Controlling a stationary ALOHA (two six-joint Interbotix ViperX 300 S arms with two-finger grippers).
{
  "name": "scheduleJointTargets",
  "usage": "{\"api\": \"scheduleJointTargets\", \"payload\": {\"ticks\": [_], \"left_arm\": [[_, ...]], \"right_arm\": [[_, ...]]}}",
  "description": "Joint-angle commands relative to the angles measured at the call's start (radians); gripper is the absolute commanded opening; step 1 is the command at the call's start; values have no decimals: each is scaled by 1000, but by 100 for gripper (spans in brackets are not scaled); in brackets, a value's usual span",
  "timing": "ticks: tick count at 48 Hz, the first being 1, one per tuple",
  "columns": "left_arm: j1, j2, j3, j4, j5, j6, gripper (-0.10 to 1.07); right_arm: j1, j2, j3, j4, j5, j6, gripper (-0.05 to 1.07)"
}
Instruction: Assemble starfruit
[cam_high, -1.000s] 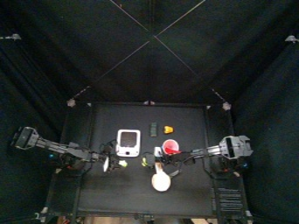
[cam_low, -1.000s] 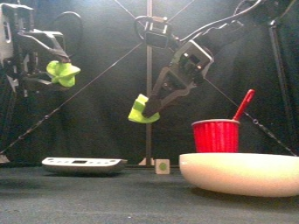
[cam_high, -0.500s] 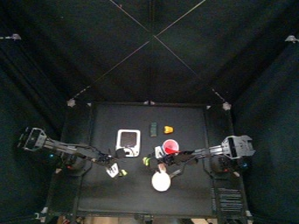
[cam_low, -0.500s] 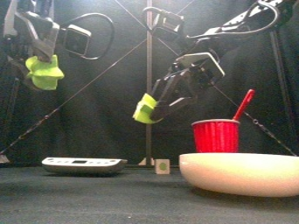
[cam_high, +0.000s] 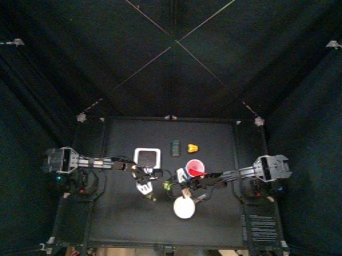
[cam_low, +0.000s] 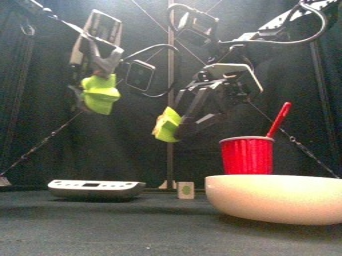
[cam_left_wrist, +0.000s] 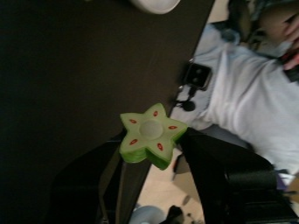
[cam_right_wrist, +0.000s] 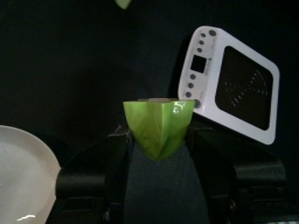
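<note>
Two starfruit halves, light, stiff and slick: my left fingers (cam_low: 96, 92) clamp one (cam_low: 99, 95), right fingers (cam_low: 171, 122) the other (cam_low: 167, 124), gripped across the ridges.

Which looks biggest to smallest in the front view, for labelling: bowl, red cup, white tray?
1. Bowl, nearest the camera, so partly nearness.
2. Red cup.
3. White tray, seen edge-on.

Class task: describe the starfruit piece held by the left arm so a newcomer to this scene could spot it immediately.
In the front view, look above the white tray lying on the table. There the left gripper holds a yellow-green starfruit piece in the air. Its star-shaped cut face has red seed marks, unlike the right gripper's wedge-like piece.
</note>
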Motion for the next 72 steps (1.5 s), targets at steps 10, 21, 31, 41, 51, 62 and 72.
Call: {"api": "scheduleJointTargets", "payload": {"ticks": [10,21,31,41,51,62,72], "left_arm": [[58,6,0,-120,20,118,54],[60,29,-8,-167,46,123,54],[74,55,-25,-282,51,124,54],[71,91,-66,-328,103,124,54],[78,132,-80,-330,107,126,54],[87,138,-112,-339,135,126,54],[87,150,-120,-379,155,124,54]], "right_arm": [[12,-35,-5,15,-8,0,78],[18,-37,-14,-2,-5,-6,78],[23,-38,-18,-14,-3,-8,78],[18,-55,-11,-37,-2,-8,78],[21,-60,-11,-44,-5,-8,78],[23,-67,6,-49,-25,-9,78],[18,-97,25,-51,-92,-9,78]]}}
